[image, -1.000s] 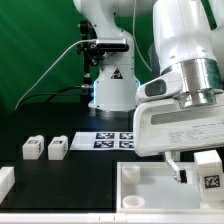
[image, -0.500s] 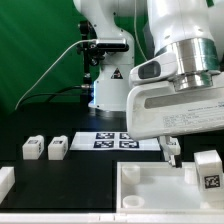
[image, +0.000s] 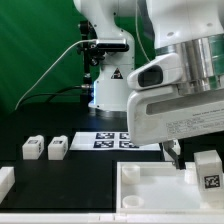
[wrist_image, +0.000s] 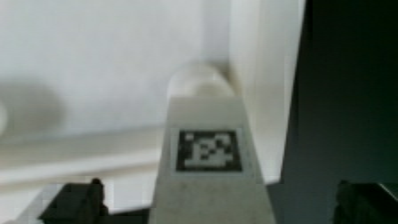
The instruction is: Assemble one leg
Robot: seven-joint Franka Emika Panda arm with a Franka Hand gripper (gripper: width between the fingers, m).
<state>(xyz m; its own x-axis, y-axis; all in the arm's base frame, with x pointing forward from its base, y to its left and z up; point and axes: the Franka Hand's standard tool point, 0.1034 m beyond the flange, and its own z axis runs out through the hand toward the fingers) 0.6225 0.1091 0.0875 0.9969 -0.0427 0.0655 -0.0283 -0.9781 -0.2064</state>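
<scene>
The hand point(wrist_image: 217, 201), fingers spread, straddles the leg point(wrist_image: 210, 112) inside the rimmed panel point(wrist_image: 89, 60).

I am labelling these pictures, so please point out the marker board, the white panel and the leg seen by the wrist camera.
marker board point(image: 112, 140): exterior view, on its printed tags.
white panel point(image: 152, 190): exterior view, on its bare inner face.
leg point(wrist_image: 210, 148): wrist view, on its square tag.

White blocky leg point(wrist_image: 210, 150), black-and-white square tag
</scene>
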